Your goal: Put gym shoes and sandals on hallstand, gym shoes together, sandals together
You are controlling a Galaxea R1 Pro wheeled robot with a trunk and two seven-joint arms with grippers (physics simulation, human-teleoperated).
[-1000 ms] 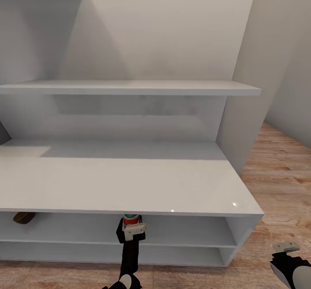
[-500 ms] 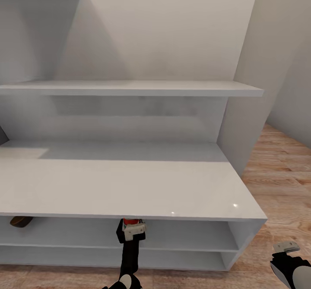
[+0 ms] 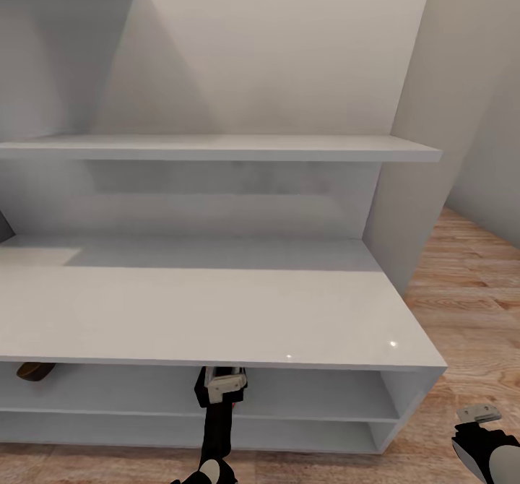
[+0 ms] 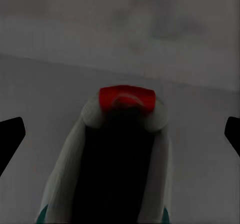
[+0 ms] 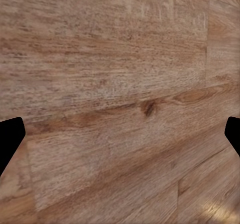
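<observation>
A pale corridor wall is rising behind the hallstand (image 3: pixel 217 310), which is filling most of the head view with its broad flat top, a stepped shelf above and two low open shelves below.

A gym shoe (image 4: pixel 117 164) is lying on the upper low shelf, under the flat top, roughly midway along the unit; the left wrist view is showing its white body, red tab and a trace of teal trim in the dim shelf space. The left claw (image 3: pixel 222 385) is reaching into that shelf at the front edge, its dark fingers (image 4: pixel 11 139) standing wide on either side of the shoe and apart from it (not gripping it).

Far toward the left end of the same shelf, a brown sandal (image 3: pixel 35 370) is peeking out from under the top.

The right claw (image 3: pixel 478 415) is hanging well apart, beyond the rack's right end, over the corridor floor (image 5: pixel 120 103); its fingers are spread wide with only wood planks between them.
</observation>
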